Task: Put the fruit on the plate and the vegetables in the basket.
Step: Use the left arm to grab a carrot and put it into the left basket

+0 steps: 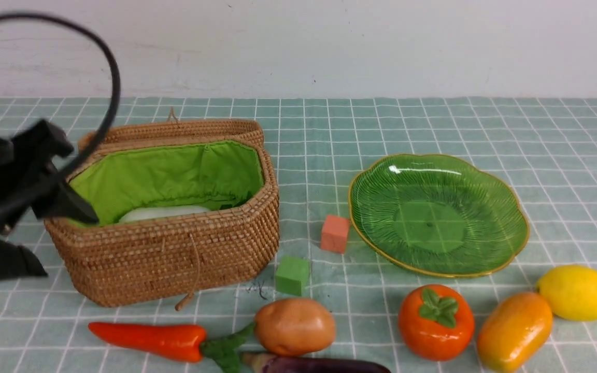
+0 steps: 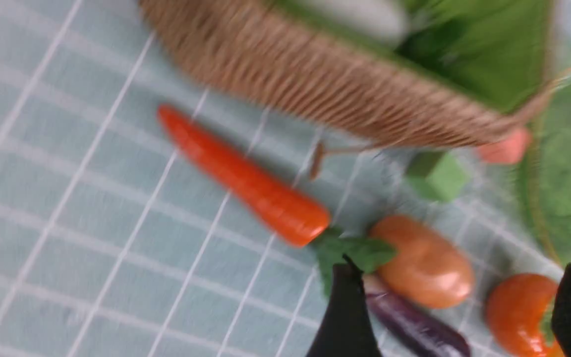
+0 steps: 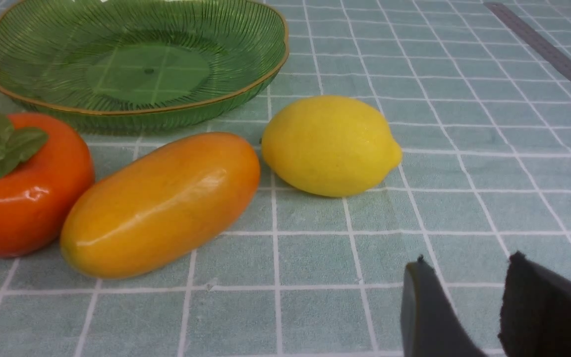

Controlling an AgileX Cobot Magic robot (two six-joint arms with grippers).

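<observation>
Three fruits lie on the checked cloth (image 1: 433, 129) at the near right, in front of the plate (image 1: 516, 228) and not on it: the persimmon (image 1: 436, 321) with its green cap upward; the mango (image 1: 515, 331) just beside it; the lemon (image 1: 578, 292) next to the mango, near the plate's front rim.

One vegetable, the white radish (image 1: 164, 213), lies inside the basket (image 1: 174, 259) on the green lining (image 1: 174, 171); the wicker lid (image 1: 174, 129) is folded back behind. The carrot (image 1: 153, 340), the potato (image 1: 294, 326) and the eggplant (image 1: 319, 365) lie on the cloth in front of the basket; the carrot's leaves reach toward the potato; the eggplant sits just nearer than the potato, partly cut off by the frame edge.

Between basket and plate stands a salmon cube (image 1: 335, 233), just beside the plate's left rim; a green cube (image 1: 292, 275) stands near the basket's front right corner.

The left gripper (image 2: 459, 270) hangs at the basket's left end, its jaws spread wide and holding nothing; its wrist view is blurred. The right gripper (image 3: 469, 263) shows only in its own wrist view; its fingers (image 3: 538, 297) stand moderately apart with nothing between them, low over the cloth, with bare cloth separating them from the lemon.
</observation>
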